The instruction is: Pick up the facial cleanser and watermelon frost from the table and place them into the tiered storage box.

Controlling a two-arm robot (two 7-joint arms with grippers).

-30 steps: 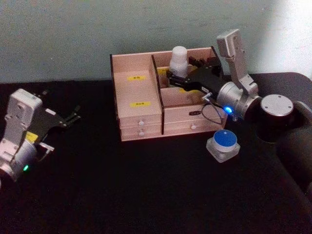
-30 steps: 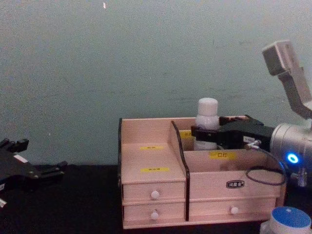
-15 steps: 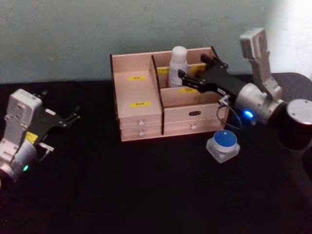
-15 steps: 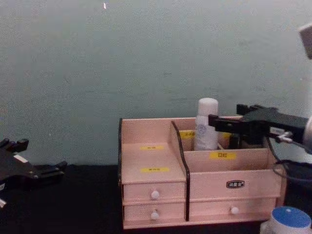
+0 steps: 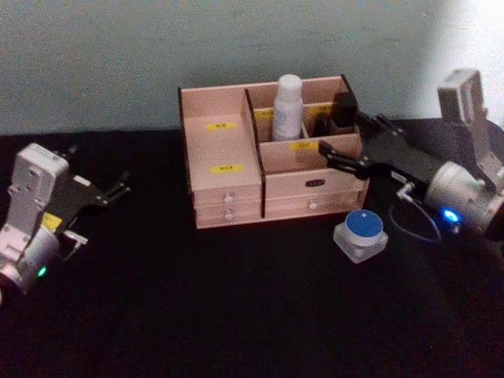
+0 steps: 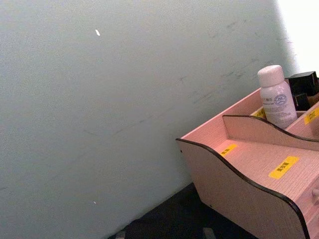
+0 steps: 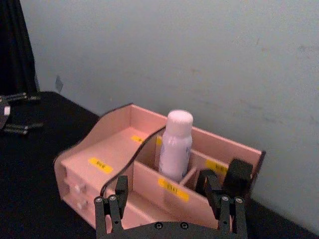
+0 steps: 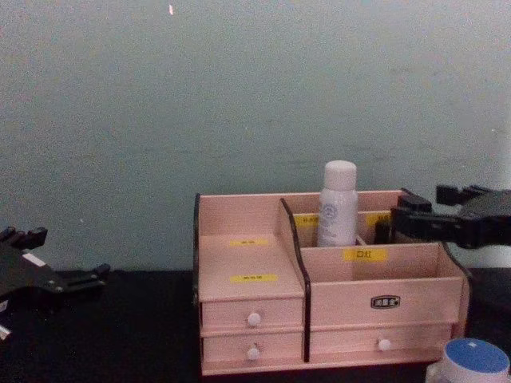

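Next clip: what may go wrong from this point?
1. The right gripper hangs open by the right end of the tiered storage box; dropping to the blue-lidded jar, its fingers may clip the box.
2. A knock could tip the tall white bottle standing in a back compartment.
3. The jar sits close to the box's front, so grasp room is tight.
The left gripper is parked far left.

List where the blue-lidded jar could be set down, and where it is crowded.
Bare: the two left tiers of the tiered storage box, beside its divider; its front right compartment; the table between box and left claw. Crowded: the rear right compartments, holding the white bottle and a dark block, with the open right claw alongside.
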